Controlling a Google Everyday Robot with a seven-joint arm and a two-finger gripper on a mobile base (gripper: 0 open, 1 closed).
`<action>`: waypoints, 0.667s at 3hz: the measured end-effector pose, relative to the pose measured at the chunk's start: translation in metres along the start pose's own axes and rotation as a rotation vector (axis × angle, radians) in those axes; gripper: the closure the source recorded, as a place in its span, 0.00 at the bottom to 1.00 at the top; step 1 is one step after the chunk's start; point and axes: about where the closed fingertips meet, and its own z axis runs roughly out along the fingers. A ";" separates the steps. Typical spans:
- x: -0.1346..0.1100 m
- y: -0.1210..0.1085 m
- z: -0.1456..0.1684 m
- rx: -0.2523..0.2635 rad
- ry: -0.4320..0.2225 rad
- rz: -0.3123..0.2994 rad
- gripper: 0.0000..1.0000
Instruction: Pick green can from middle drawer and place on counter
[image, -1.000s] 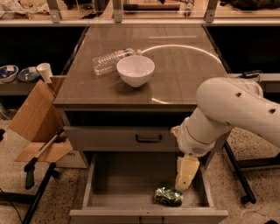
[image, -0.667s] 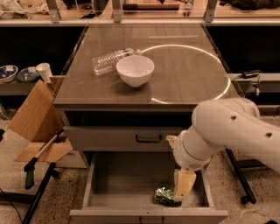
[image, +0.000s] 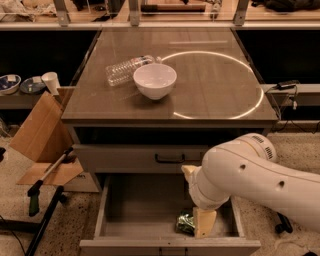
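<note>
The green can (image: 185, 223) lies on its side on the grey floor of the open middle drawer (image: 140, 210), toward the front right. My gripper (image: 202, 223) hangs from the white arm inside the drawer, right at the can, covering its right part. The counter (image: 210, 80) is the glossy brown top above, with a bright ring reflection.
A white bowl (image: 154, 80) and a clear plastic bottle (image: 126, 70) lie on the counter's left half. A closed drawer front with a black handle (image: 170, 159) sits above the open drawer. A cardboard box (image: 42, 137) and a grabber tool (image: 47, 175) stand on the floor to the left.
The arm has moved left and down into the drawer, bringing the gripper from beside the can onto its right part. The can has not moved.
</note>
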 end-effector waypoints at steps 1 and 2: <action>0.002 -0.009 0.030 -0.019 0.033 -0.047 0.00; 0.008 -0.015 0.063 -0.058 0.047 -0.068 0.00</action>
